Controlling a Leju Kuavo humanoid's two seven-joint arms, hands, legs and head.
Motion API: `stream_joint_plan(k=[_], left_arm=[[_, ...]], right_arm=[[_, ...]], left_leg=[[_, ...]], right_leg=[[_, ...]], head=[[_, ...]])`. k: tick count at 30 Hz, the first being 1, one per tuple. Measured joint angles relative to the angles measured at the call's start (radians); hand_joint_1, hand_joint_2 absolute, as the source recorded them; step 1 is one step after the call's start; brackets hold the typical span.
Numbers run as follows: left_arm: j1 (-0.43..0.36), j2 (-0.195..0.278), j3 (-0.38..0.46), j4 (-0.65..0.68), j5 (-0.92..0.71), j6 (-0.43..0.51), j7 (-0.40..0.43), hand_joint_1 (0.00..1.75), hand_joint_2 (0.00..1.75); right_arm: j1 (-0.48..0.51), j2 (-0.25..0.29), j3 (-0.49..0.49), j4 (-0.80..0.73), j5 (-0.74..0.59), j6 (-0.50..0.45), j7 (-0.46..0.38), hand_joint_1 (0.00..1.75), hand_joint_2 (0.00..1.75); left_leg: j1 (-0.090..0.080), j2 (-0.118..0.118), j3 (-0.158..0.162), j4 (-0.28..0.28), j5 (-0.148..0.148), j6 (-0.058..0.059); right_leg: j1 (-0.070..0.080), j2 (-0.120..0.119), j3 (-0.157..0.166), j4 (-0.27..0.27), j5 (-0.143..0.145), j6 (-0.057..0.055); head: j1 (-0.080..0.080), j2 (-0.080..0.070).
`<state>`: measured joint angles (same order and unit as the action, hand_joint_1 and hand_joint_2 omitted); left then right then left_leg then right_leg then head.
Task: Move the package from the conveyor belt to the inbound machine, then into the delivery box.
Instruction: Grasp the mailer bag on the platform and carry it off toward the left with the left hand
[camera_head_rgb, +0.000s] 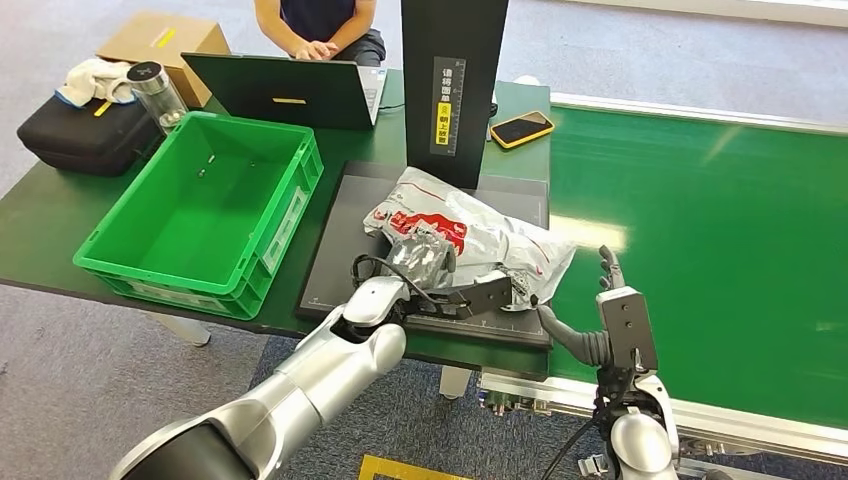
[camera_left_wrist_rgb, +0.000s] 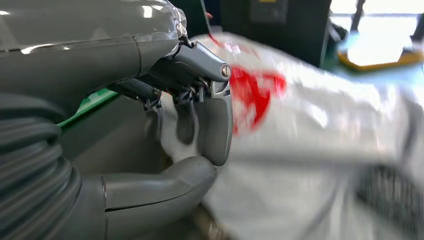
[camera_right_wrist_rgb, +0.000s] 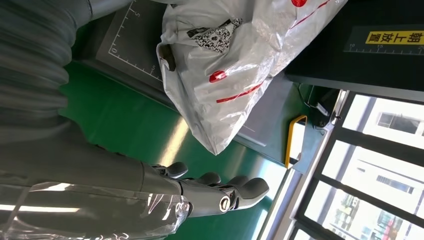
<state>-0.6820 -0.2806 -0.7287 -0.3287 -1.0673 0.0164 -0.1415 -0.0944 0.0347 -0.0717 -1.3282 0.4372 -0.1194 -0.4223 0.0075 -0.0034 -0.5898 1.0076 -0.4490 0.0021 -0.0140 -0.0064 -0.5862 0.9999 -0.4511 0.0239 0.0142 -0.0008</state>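
head view first: the package (camera_head_rgb: 470, 235), a white plastic mailer with red print, lies on the dark platform of the inbound machine (camera_head_rgb: 330, 270), one corner hanging past the platform edge toward the conveyor belt (camera_head_rgb: 720, 240). my left hand (camera_head_rgb: 478, 295) is at the bag's near edge, and in the left wrist view its thumb and fingers (camera_left_wrist_rgb: 212, 130) are pinching a fold of the white film. my right hand (camera_head_rgb: 612, 290) hovers over the belt just beside the bag's overhanging corner, fingers straight and loosely together, holding nothing.

my worry is the grip. it looks like a pinch on loose film rather than on the contents, so i judge the bag could slip out or sag when lifted. a sagging bag could catch on the near wall of the green delivery box (camera_head_rgb: 290, 215) during the transfer.

the machine's black upright column (camera_head_rgb: 455, 80) stands right behind the bag, so a high swing could clip it. around the table sit a laptop (camera_head_rgb: 290, 90), a yellow-cased phone (camera_head_rgb: 521, 128), a black case (camera_head_rgb: 85, 130), and a person at the far side.
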Motion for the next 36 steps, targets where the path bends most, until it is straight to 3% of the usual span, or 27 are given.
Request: stream_joint_plan(k=[3, 4, 7, 8, 12, 14, 20, 25, 33, 36], left_arm=[[0.016, -0.006, -0.006, 0.008, -0.025, -0.064, 0.018, 1.75, 1.75], [0.021, -0.008, -0.007, 0.011, -0.028, -0.074, 0.024, 1.67, 1.75], [0.027, -0.009, -0.009, 0.015, -0.031, -0.084, 0.028, 0.36, 1.75], [0.028, -0.009, -0.01, 0.016, -0.033, -0.087, 0.029, 0.0, 1.75], [0.031, -0.013, -0.024, 0.02, -0.053, -0.106, 0.038, 0.0, 1.75], [0.036, -0.017, -0.03, 0.021, -0.059, -0.066, 0.026, 0.0, 1.75], [0.041, -0.028, -0.016, 0.021, -0.015, 0.222, -0.049, 0.0, 1.75], [0.043, -0.033, 0.011, 0.02, 0.031, 0.308, -0.084, 0.0, 1.75], [0.038, -0.043, 0.15, -0.016, 0.166, 0.646, -0.217, 0.0, 1.75], [0.039, -0.046, 0.191, -0.035, 0.15, 0.67, -0.243, 0.0, 1.75]], right_arm=[[-0.005, 0.0, 0.0, 0.006, 0.0, 0.005, -0.002, 0.0, 1.75], [-0.006, 0.0, 0.0, 0.007, 0.0, 0.006, -0.002, 0.0, 1.75], [-0.007, 0.0, 0.0, 0.01, 0.0, 0.009, -0.004, 0.0, 1.75], [-0.007, 0.0, 0.0, 0.011, 0.0, 0.009, -0.004, 0.0, 1.75], [-0.007, 0.001, 0.0, 0.012, 0.0, 0.003, -0.008, 0.0, 1.75], [-0.004, 0.001, -0.001, 0.012, 0.0, -0.002, -0.009, 0.0, 1.75], [0.012, 0.001, -0.005, 0.01, -0.001, -0.006, -0.008, 0.0, 1.75], [0.019, 0.001, -0.005, 0.003, -0.001, -0.008, -0.003, 0.0, 1.75], [0.011, 0.005, -0.006, -0.004, -0.008, -0.027, 0.028, 0.0, 1.75], [-0.001, 0.005, -0.005, 0.007, -0.017, -0.035, 0.028, 0.0, 1.75]], left_leg=[[0.0, 0.0, 0.0, 0.0, 0.0, 0.0], [0.0, 0.0, 0.0, 0.0, 0.0, 0.0], [0.0, 0.0, 0.0, 0.0, 0.0, 0.0], [0.0, 0.0, 0.0, 0.0, 0.0, 0.0], [0.0, 0.0, 0.0, 0.0, 0.0, 0.0], [0.0, 0.0, 0.0, 0.0, 0.0, 0.0], [0.0, 0.0, 0.0, 0.0, 0.0, 0.0], [0.0, 0.0, 0.0, 0.0, 0.0, 0.0], [0.0, 0.0, 0.0, 0.0, 0.0, 0.0], [0.0, 0.0, 0.0, 0.0, 0.0, 0.0]], right_leg=[[0.0, 0.0, 0.0, 0.0, 0.0, 0.0], [0.0, 0.0, 0.0, 0.0, 0.0, 0.0], [0.0, 0.0, 0.0, 0.0, 0.0, 0.0], [0.0, 0.0, 0.0, 0.0, 0.0, 0.0], [0.0, 0.0, 0.0, 0.0, 0.0, 0.0], [0.0, 0.0, 0.0, 0.0, 0.0, 0.0], [0.0, 0.0, 0.0, 0.0, 0.0, 0.0], [0.0, 0.0, 0.0, 0.0, 0.0, 0.0], [0.0, 0.0, 0.0, 0.0, 0.0, 0.0], [0.0, 0.0, 0.0, 0.0, 0.0, 0.0]], head=[[0.0, 0.0], [0.0, 0.0], [0.0, 0.0], [0.0, 0.0], [0.0, 0.0], [0.0, 0.0], [0.0, 0.0], [0.0, 0.0], [0.0, 0.0], [0.0, 0.0]])
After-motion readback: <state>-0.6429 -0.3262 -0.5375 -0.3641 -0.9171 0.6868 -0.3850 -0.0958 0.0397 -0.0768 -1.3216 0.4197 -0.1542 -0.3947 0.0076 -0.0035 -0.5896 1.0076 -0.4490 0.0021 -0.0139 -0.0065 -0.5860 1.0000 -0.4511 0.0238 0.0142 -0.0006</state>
